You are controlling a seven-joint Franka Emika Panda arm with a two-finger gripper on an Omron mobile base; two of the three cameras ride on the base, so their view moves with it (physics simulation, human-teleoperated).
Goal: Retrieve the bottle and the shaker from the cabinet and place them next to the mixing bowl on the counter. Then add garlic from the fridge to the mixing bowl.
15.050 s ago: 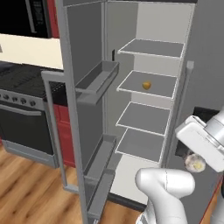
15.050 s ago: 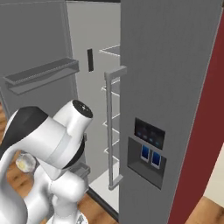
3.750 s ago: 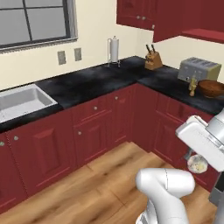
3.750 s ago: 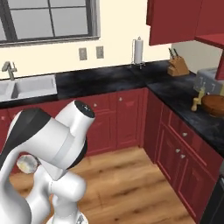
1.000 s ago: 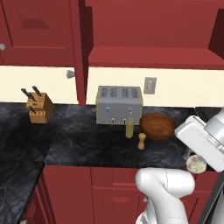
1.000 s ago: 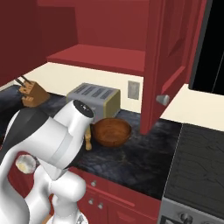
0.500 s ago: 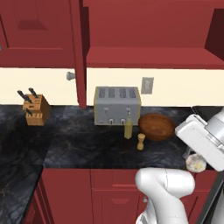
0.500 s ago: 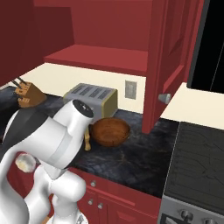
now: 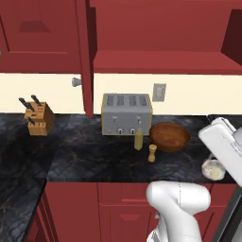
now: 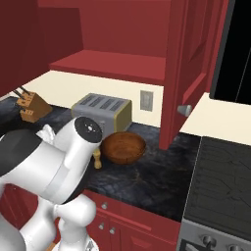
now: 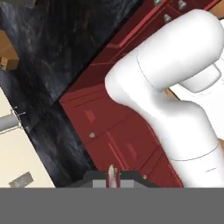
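Observation:
The brown mixing bowl (image 9: pixel 170 136) (image 10: pixel 122 147) stands on the black counter to the right of a silver toaster (image 9: pixel 126 113). A tan bottle (image 9: pixel 138 140) and a small wooden shaker (image 9: pixel 152 152) stand just left of the bowl, in front of the toaster. My gripper (image 9: pixel 213 166) hangs at the counter's front edge, right of the bowl and lower than it. It is shut on a pale garlic bulb (image 9: pixel 213 170). In the hand view the fingertips (image 11: pixel 107 174) stand close together with a thin pale sliver between them.
The wall cabinet above the toaster is open, and its door (image 9: pixel 85 56) (image 10: pixel 188 73) juts out over the counter with a round knob (image 10: pixel 185 110). A knife block (image 9: pixel 38 118) stands far left. A black stove (image 10: pixel 220 181) lies right of the counter.
The base has driven from the open fridge past the sink corner to this counter. Over the last second the picture barely shifts. The arm moves a little with the garlic held.

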